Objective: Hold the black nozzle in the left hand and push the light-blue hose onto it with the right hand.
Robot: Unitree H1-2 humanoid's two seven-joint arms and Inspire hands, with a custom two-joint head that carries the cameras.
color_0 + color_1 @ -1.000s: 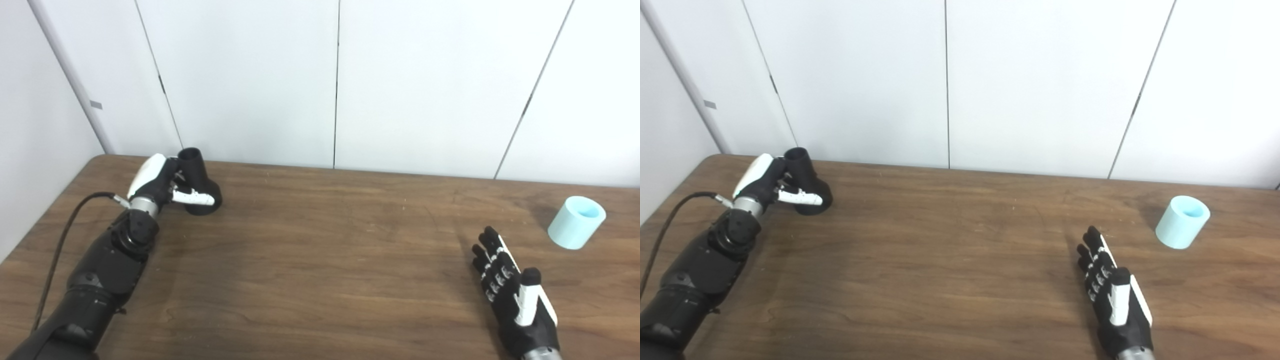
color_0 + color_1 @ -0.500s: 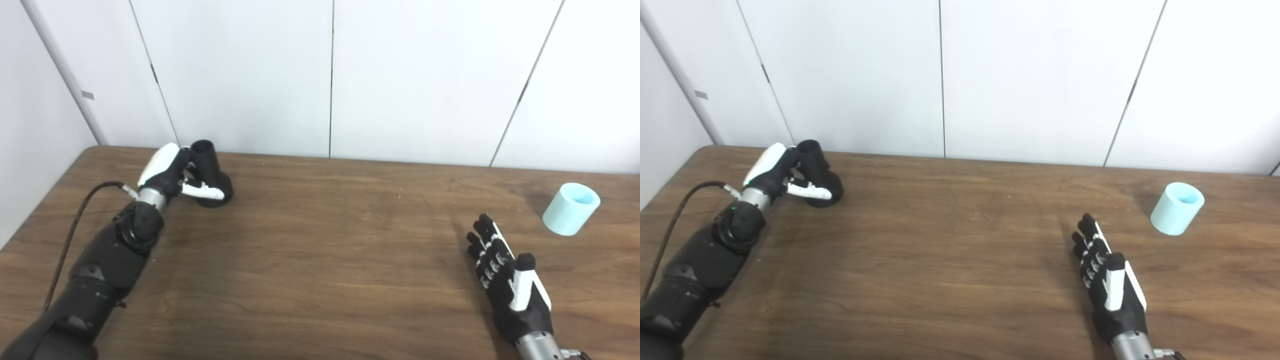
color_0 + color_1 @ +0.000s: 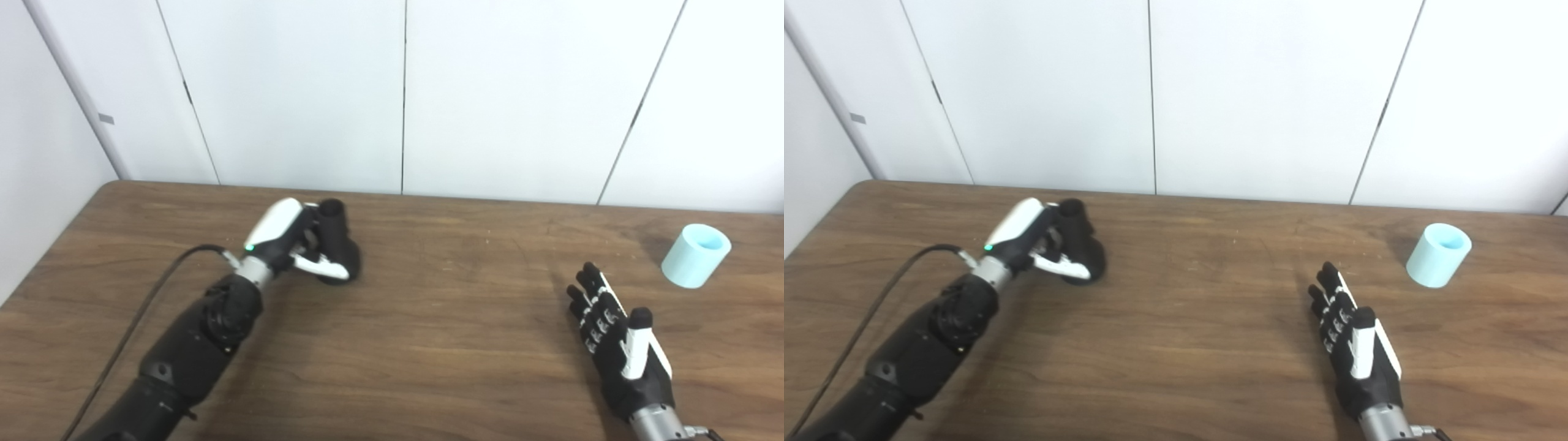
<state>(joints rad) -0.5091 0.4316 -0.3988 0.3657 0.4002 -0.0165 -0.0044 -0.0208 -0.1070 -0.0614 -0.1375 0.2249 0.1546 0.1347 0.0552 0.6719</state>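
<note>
Now the left hand (image 3: 288,236) is wrapped around the black nozzle (image 3: 335,244), with its arm stretched far over the bench (image 3: 429,343). One nozzle is there, black, wide at the bottom and thin at the top, well left of the hose. The right hand (image 3: 618,349) is held open above the bench, fingers straight, holding nothing, near the hose. One light-blue hose (image 3: 696,255), short and round, stands upright by the bench's far right edge.
</note>
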